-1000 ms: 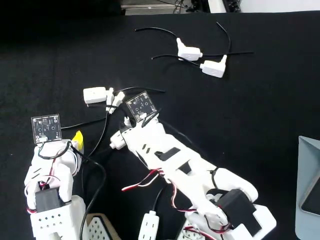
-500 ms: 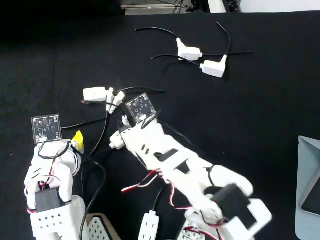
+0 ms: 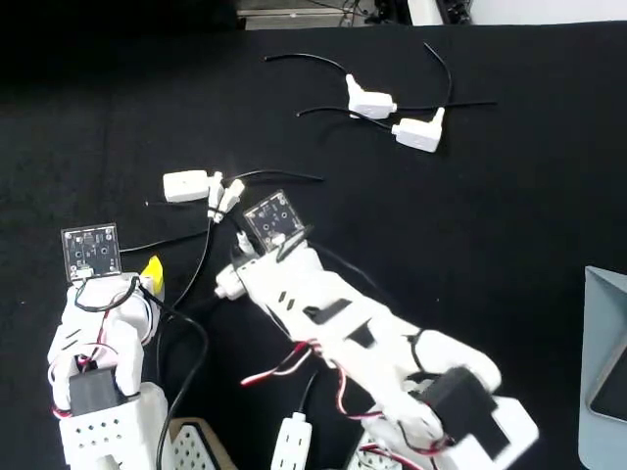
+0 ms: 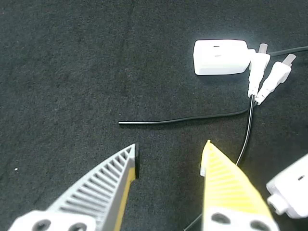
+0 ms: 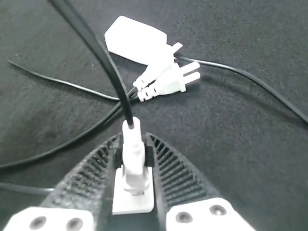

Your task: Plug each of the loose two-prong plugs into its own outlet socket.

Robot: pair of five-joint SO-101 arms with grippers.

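Over black cloth (image 5: 250,144), ribbed right pincer (image 5: 132,139) grips smooth white plug (image 5: 131,166); left pincer (image 4: 170,145) gapes.

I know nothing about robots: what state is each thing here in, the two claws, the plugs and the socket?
Left gripper: open, empty.
Right gripper: shut on white plug.
Two loose plugs: unplugged, lying beside the socket block, prongs bare.
Socket block: slots empty.

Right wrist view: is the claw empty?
No, the right claw is shut on a white plug pinched between its two black fingers.
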